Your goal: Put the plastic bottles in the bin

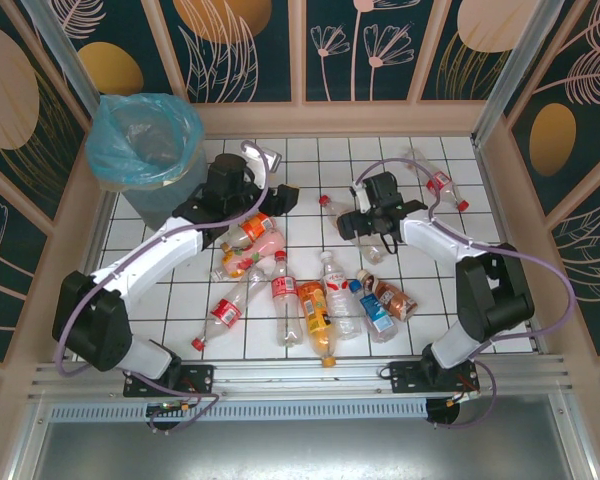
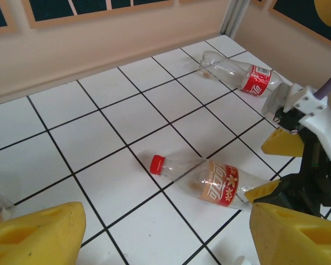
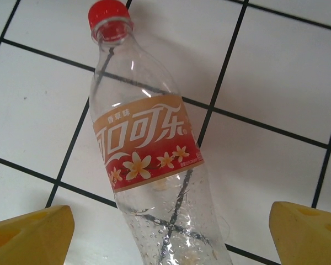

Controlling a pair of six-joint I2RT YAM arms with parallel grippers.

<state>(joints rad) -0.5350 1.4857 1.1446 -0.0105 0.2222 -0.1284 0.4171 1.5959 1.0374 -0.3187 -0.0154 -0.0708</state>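
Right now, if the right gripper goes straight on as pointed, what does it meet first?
Likely the red-capped bottle lying on the tiles, centred under the open right gripper; the gap to it is unclear.

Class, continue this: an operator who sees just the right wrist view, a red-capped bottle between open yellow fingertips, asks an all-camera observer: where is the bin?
Observer: The bin stands at the table's far left corner.
Operator: Is the left gripper busy?
Observer: No, the left gripper is open and empty.
Operator: Any more bottles?
Observer: Many plastic bottles lie clustered mid-table, toward the near edge.
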